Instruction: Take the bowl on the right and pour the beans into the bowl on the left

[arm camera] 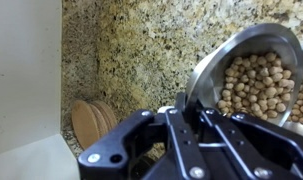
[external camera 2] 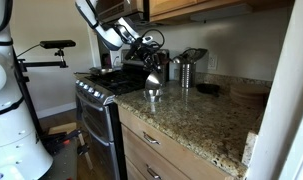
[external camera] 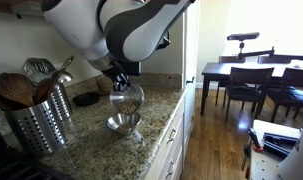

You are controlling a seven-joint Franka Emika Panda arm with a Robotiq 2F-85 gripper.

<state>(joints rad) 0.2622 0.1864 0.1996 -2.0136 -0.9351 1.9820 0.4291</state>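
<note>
At the bottom centre of the wrist view, the gripper (arm camera: 184, 108) was clamped on the rim of a steel bowl (arm camera: 253, 85) full of pale beans (arm camera: 253, 72). In an exterior view, it hung tilted just above a second bowl (external camera: 124, 124) on the granite counter (external camera: 91, 145), contents unclear. At lower left, a perforated holder (external camera: 41, 125) held utensils.

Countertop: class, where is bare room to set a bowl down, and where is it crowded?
Free: the granite between the utensil holder and the lower bowl, and from that bowl to the counter's near end. Crowded: around the hand, holding the bean bowl over the lower one.
</note>
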